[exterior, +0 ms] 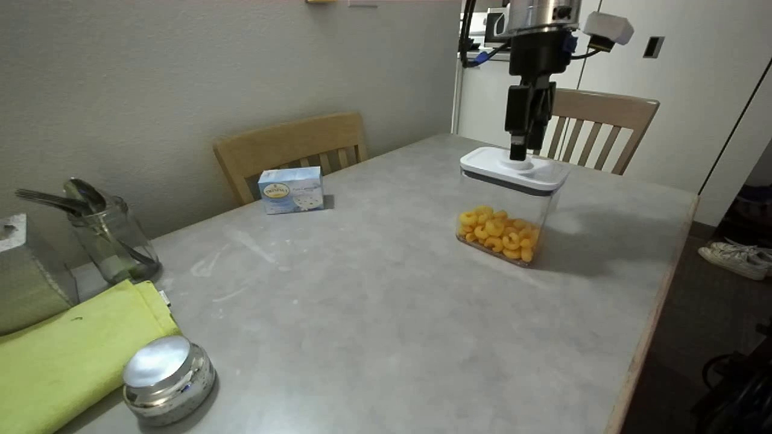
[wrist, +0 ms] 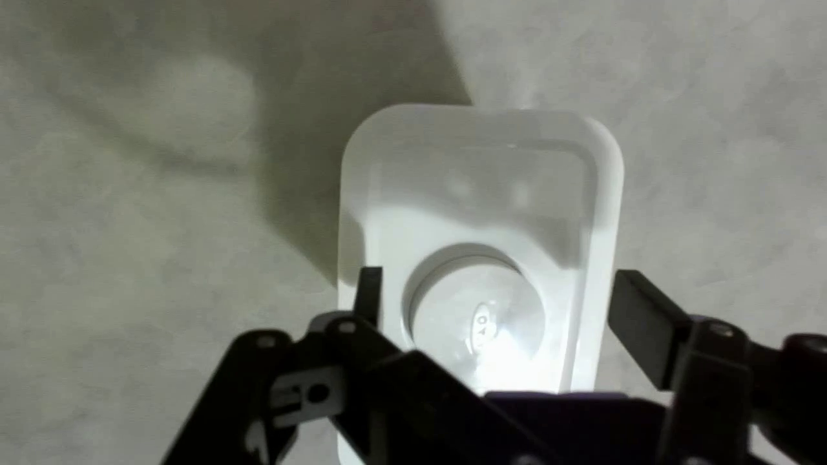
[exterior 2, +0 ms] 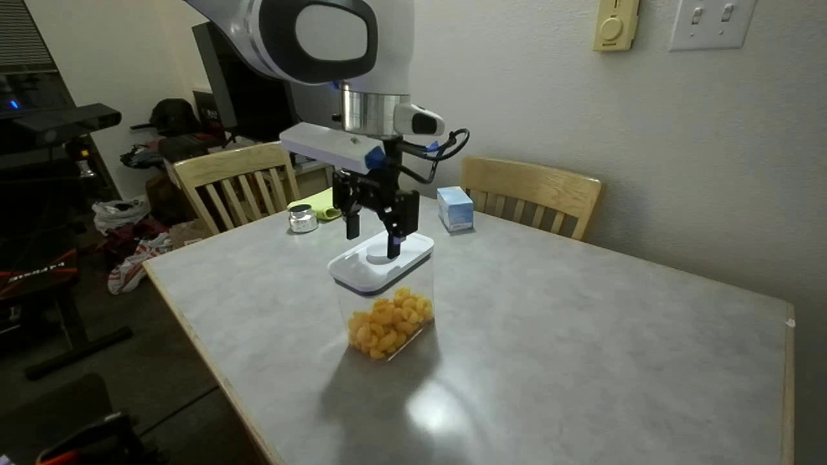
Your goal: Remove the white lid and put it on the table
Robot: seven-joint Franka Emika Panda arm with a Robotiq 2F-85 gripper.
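White lid (wrist: pixel 471 223) is smooth, glossy plastic; the container (exterior: pixel 503 196) looks like clear, shiny plastic too. Table (exterior: pixel 374 313) is smooth, mostly matt, bit of sheen. Round tin (exterior: pixel 169 381) is super shiny metal, towel (exterior: pixel 84 355) matt cloth, chairs (exterior: pixel 295 141) wood, wall (exterior: pixel 211 66) kinda rough.

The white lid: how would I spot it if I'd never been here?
On the large grey table, find the clear container holding yellow curls, under the black gripper. The white lid caps that container: a rectangle with rounded corners. Unlike the light-blue box and the shiny silver jar, it is white with a raised round button.
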